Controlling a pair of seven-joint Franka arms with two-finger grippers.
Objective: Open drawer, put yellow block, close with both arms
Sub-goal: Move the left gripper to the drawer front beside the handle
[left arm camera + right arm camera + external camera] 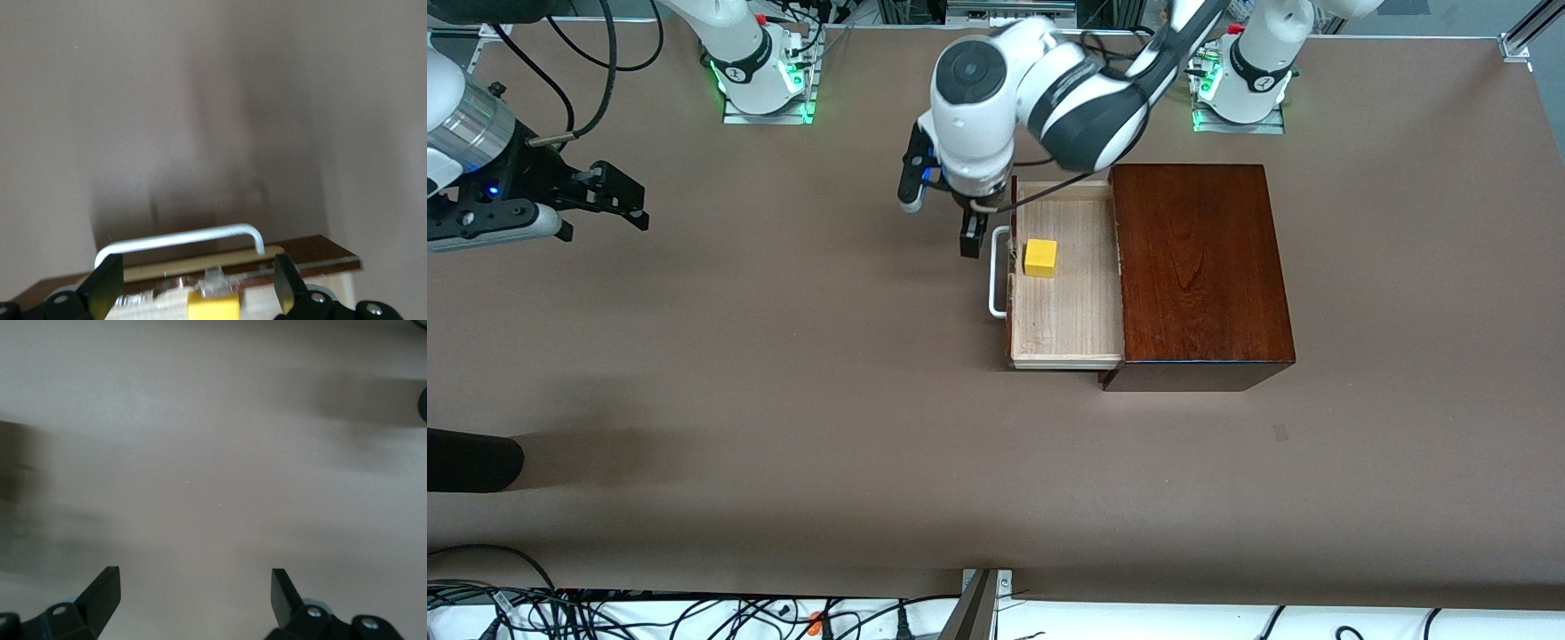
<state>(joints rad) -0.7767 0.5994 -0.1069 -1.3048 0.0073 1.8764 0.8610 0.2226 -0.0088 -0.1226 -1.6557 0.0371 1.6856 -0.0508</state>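
Note:
The drawer [1063,311] stands pulled out of the dark wooden box [1200,267] toward the right arm's end of the table. The yellow block [1040,258] lies in the pale tray close to the drawer front. In the left wrist view the yellow block [213,305] sits just inside the white loop handle [180,239]. My left gripper [967,218] hangs open over the handle [993,276] and the drawer front, holding nothing. The open left gripper [197,283] has both fingers on the handle side of the block's position. My right gripper [627,197] waits open over bare table at the right arm's end, and the right wrist view shows the right gripper [195,593] holding nothing.
A dark rounded object [471,460] lies at the table's edge near the front camera, at the right arm's end. Cables [605,613] run along the nearest edge. Both arm bases [760,80] stand at the farthest edge. Brown tabletop [783,356] surrounds the box.

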